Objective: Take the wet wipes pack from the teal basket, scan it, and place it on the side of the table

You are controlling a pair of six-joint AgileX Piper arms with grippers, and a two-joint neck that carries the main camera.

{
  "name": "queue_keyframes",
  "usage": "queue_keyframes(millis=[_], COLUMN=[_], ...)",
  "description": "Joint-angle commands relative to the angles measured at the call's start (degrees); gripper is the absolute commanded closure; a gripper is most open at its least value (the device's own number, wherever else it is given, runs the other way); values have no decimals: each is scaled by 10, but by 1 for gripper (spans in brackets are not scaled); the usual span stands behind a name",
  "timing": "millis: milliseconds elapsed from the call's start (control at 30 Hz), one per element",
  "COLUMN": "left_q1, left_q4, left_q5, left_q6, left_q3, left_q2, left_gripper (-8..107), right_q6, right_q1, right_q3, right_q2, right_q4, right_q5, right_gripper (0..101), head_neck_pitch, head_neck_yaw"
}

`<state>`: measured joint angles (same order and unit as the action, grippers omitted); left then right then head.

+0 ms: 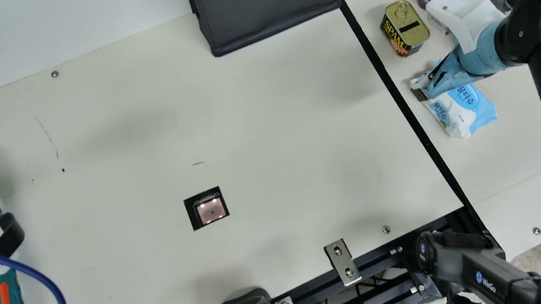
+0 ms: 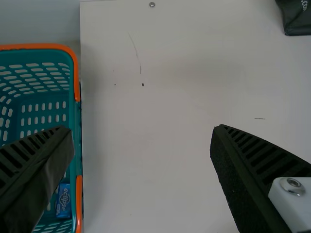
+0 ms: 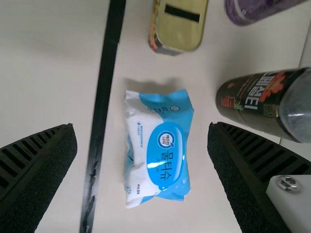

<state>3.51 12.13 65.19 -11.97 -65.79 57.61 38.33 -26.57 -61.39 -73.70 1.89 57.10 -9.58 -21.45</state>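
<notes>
Tabletop (image 1: 514, 153), side section: wet wipes pack (image 3: 163, 150) beside black strip (image 3: 103, 97), below released right claw (image 3: 141, 125); left claw (image 2: 143, 129) likewise released. Hazard: withdrawing sideways before lifting clear could drag the pack or strike the bottle (image 3: 257, 99).

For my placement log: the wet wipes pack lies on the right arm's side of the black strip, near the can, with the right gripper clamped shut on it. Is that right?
Not quite: the right wrist view shows the right gripper open, its fingers wide apart. The wet wipes pack does lie on that side of the black strip, near the can.
</notes>
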Motion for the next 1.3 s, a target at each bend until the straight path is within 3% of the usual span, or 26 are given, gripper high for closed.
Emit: queue_keyframes(millis=[0, 400, 433, 567, 1033, 1267], left_q1=[0, 0, 0, 0, -50, -51], left_q4=[0, 0, 0, 0, -104, -106], left_q5=[0, 0, 0, 0, 42, 43], left_q6=[0, 0, 0, 0, 117, 120], left_q3=[0, 0, 0, 0, -31, -31], left_q2=[0, 0, 0, 0, -140, -143], left_gripper=[9, 9, 9, 9, 9, 9], right_q6=[-33, -184, -157, -184, -306, -367], right_q1=[30, 160, 140, 161, 229, 263], right_q3=[-19, -103, -97, -104, -92, -85], right_q2=[14, 80, 73, 82, 222, 292], right_q4=[2, 30, 27, 29, 5, -8], right_q5=[19, 95, 90, 99, 114, 122], right_gripper=[6, 6, 6, 6, 6, 6], head_neck_pitch=[17, 17, 17, 17, 17, 17], head_neck_yaw=[-1, -1, -1, -1, 186, 199])
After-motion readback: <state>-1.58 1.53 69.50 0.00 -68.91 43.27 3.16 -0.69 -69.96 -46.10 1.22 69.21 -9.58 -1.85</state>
